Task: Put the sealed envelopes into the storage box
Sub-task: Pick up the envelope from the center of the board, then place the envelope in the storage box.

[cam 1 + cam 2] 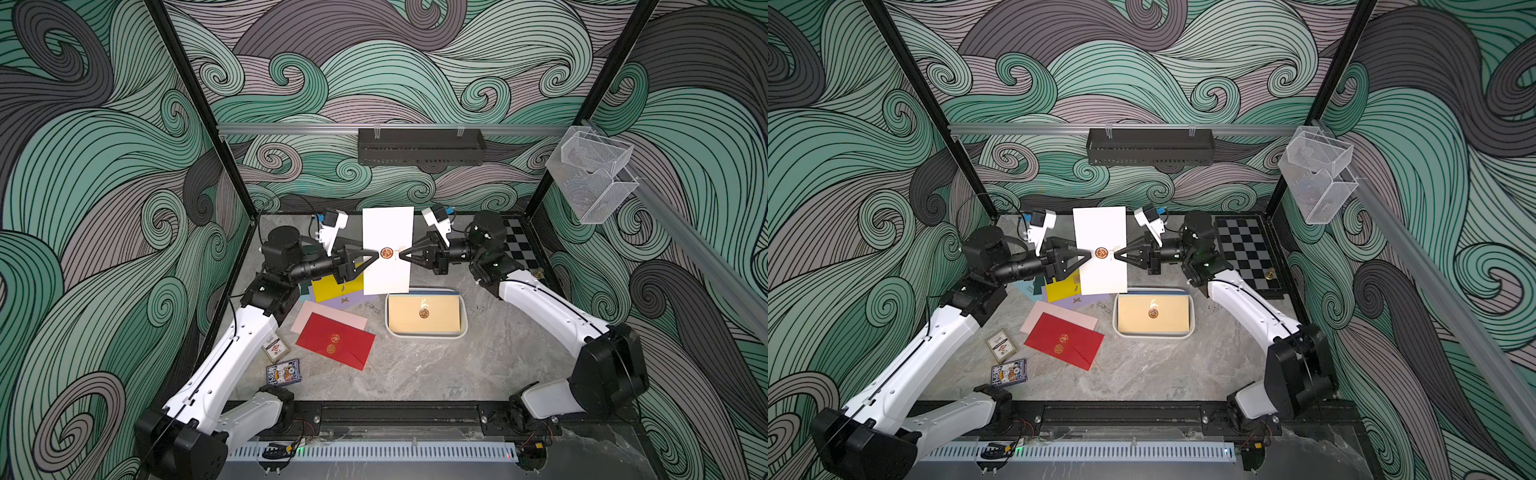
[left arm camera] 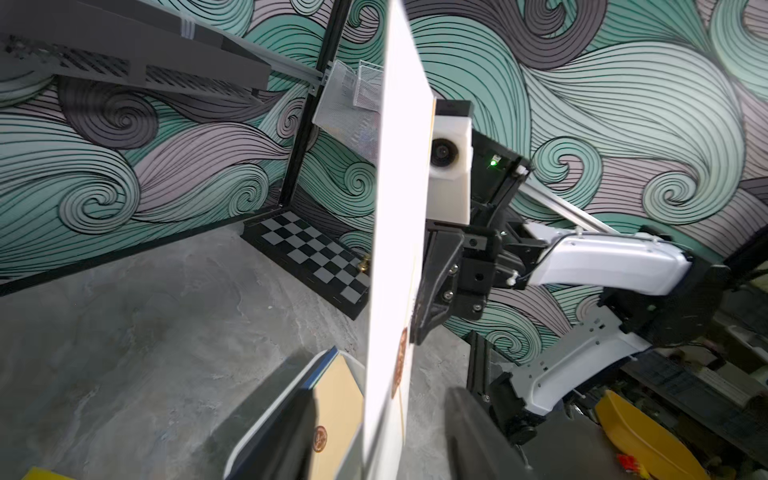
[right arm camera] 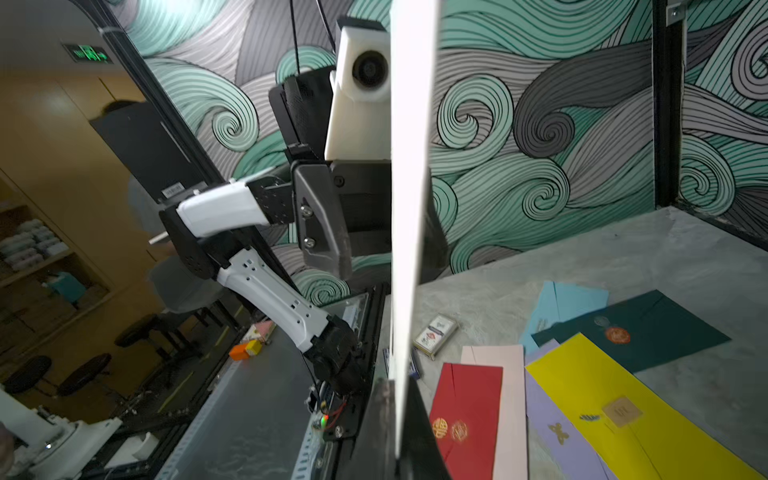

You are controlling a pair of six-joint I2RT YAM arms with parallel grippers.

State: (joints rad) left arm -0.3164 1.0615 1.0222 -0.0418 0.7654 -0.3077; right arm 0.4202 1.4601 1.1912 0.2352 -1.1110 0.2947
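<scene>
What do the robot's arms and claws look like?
The left arm and right arm have white shells, black joints and a thin black cable along each. The left claw and right claw are black, triangular, with white camera housings behind.

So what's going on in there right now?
A white envelope hangs upright above the table between the two end effectors. The right end effector is shut on one edge. The left end effector stands open around the opposite edge, so only the right one grips it. The storage box nearby already shows a cream envelope on top. A red envelope and several others lie on the table outside it.
</scene>
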